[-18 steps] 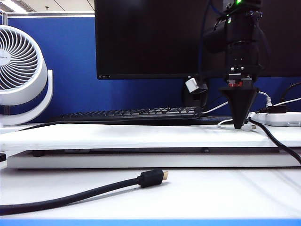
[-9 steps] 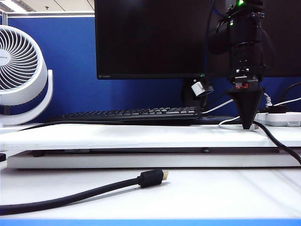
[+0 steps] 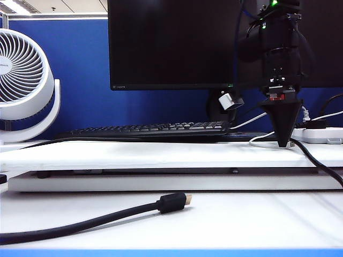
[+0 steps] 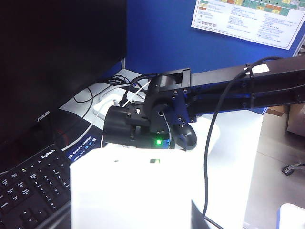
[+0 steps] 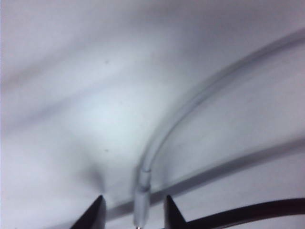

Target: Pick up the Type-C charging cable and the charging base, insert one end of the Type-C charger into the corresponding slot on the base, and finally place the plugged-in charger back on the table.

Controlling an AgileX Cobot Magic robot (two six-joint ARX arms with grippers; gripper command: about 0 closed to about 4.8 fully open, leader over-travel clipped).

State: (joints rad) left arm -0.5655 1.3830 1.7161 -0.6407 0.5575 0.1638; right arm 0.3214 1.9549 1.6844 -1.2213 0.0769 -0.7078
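Two grippers are seen: the right gripper (image 5: 133, 212) is lowered to the table (image 3: 134, 152), its tips parted around the Type-C charging cable (image 5: 190, 105) plug. The charging base (image 4: 128, 191) is clamped in the left gripper (image 3: 229, 101), raised before the monitor (image 3: 171, 43).

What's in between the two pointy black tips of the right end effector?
In the right wrist view, the plug end of the Type-C charging cable lies between the right end effector's fingertips, on the white table.
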